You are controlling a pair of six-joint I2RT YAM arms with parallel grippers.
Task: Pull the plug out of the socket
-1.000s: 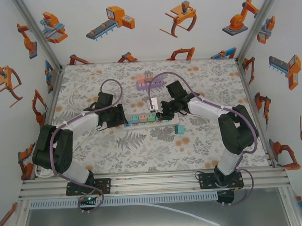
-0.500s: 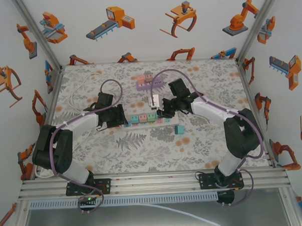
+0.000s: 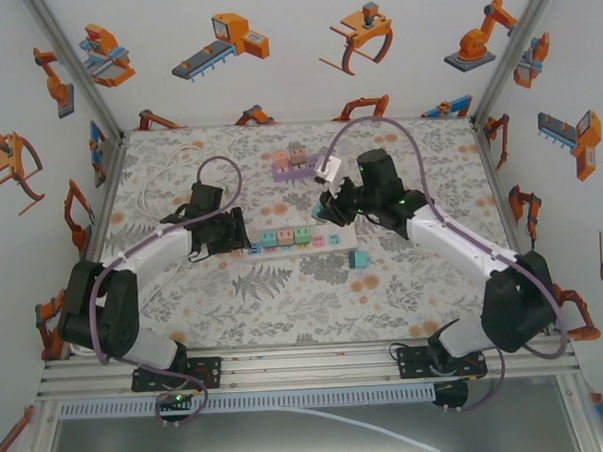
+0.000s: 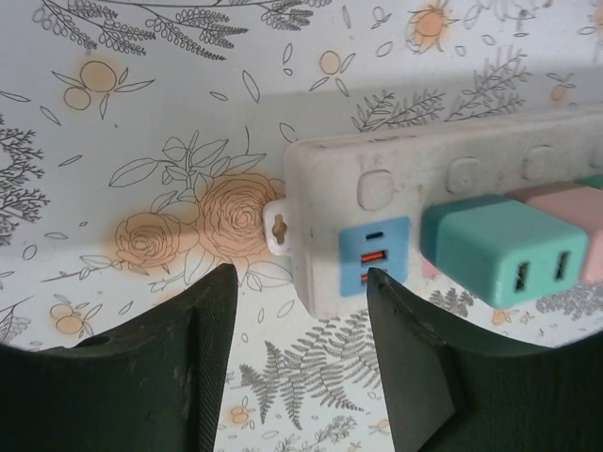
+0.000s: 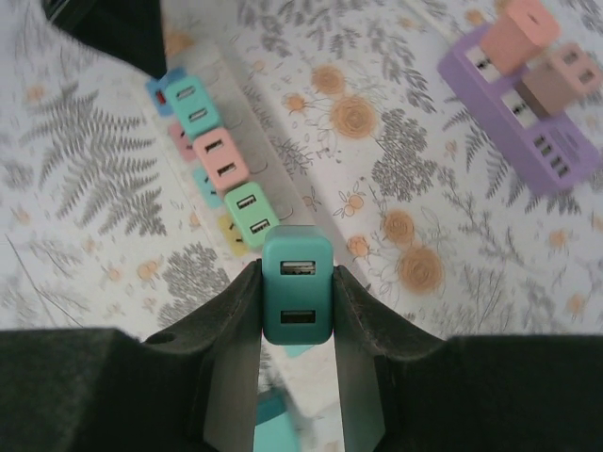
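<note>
The right jaws pinch the teal plug (image 5: 297, 282), free of the power strip (image 3: 302, 236), toward its 1 o'clock. The left jaws, spread, stand by the strip's 9 o'clock end. Ideal: withdraw straight, strip braced against the surface (image 3: 285, 307).

Table cover (image 3: 285, 307): white, printed with grey ferns and leaves and orange roses. Walls (image 3: 295, 76): white, scattered with orange-and-grey robot drawings.

Power strip (image 4: 405, 169) read off-white to me. Its end panel (image 4: 374, 254) was light blue with orange-red ports.

Along it I logged a teal charger (image 5: 193, 105), a pink charger (image 5: 220, 158) and a green charger (image 5: 247, 212), with pale yellow and pink showing beside them.

Plug (image 5: 297, 297), at six o'clock in my right wrist view: teal.

At two o'clock there, purple strip (image 5: 528, 132) carried a salmon charger (image 5: 523, 33) and a mauve charger (image 5: 565, 80).

Loose cube (image 3: 359, 259), at four o'clock of the off-white strip: teal. Arm cables (image 3: 377, 121): purple.
</note>
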